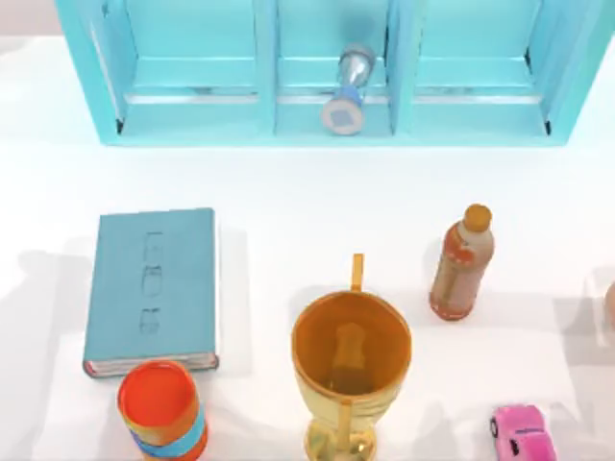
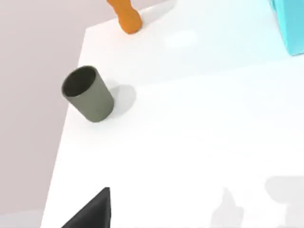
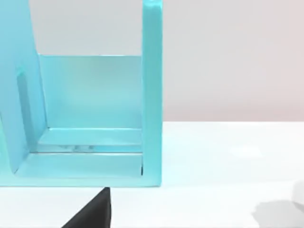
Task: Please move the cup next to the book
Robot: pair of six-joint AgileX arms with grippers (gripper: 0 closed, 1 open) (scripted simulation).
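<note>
Left gripper [image 2: 92,211] is hanging above the table [image 2: 199,133], right gripper [image 3: 92,211] too, can't tell either's grip. Book [image 1: 152,288] is lying mid-left, gold cup [image 1: 351,360] standing bottom center, well apart.

On white table [image 1: 317,192]: teal shelf unit [image 1: 327,130] along the far edge, silver-and-blue hourglass [image 1: 346,91] in its middle compartment. Right of centre, upright brown bottle [image 1: 462,264] with orange cap. Near the front right, pink toy car [image 1: 522,432].

Past my fingers, bare table [image 1: 317,206] runs between shelf [image 1: 327,72] and book [image 1: 152,288]. Nearer, orange cup [image 1: 161,408], golden goblet [image 1: 351,370] and bottle [image 1: 462,261] crowd the lanes.
</note>
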